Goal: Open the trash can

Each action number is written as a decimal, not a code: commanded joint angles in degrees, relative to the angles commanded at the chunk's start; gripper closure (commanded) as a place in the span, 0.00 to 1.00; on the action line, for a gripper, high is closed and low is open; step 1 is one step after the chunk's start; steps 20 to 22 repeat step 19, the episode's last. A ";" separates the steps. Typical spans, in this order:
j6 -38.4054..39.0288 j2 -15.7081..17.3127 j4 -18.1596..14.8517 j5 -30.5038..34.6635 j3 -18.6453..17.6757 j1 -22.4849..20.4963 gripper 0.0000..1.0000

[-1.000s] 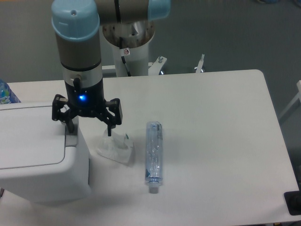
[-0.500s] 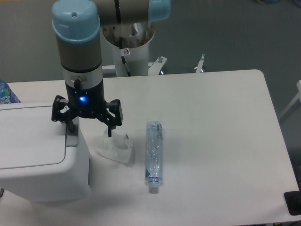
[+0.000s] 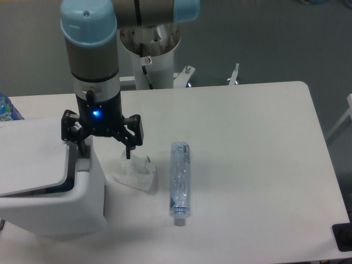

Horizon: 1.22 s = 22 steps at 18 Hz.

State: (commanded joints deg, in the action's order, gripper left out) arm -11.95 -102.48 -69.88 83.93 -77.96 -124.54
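Observation:
The trash can point(image 3: 60, 212) is a big boxy white bin at the left edge of the table. Its flat lid point(image 3: 30, 162) is tilted up, with a dark gap showing along its right and front edges. The grey push button point(image 3: 83, 164) sits at the lid's right side. My gripper point(image 3: 105, 150) points down at a tilt with its jaws spread wide and holds nothing. Its left finger point(image 3: 82, 146) stands on or just above the button. Its right finger point(image 3: 128, 149) hangs beside the bin, over the table.
A crumpled white wrapper point(image 3: 135, 171) lies just right of the bin, under the right finger. A clear plastic bottle point(image 3: 180, 181) lies on the table further right. A blue bottle point(image 3: 5, 108) shows at the left edge, a black object point(image 3: 344, 236) at the bottom right.
The lid has popped up from flat and shut, and a dark gap now shows under its edge. The gripper has barely moved.

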 joint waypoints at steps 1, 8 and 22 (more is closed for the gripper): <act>-0.17 0.44 0.53 0.00 -0.09 -0.44 0.00; -0.79 4.13 1.41 3.50 0.09 -7.73 0.00; -24.61 4.92 -4.30 15.82 -0.88 -12.39 0.00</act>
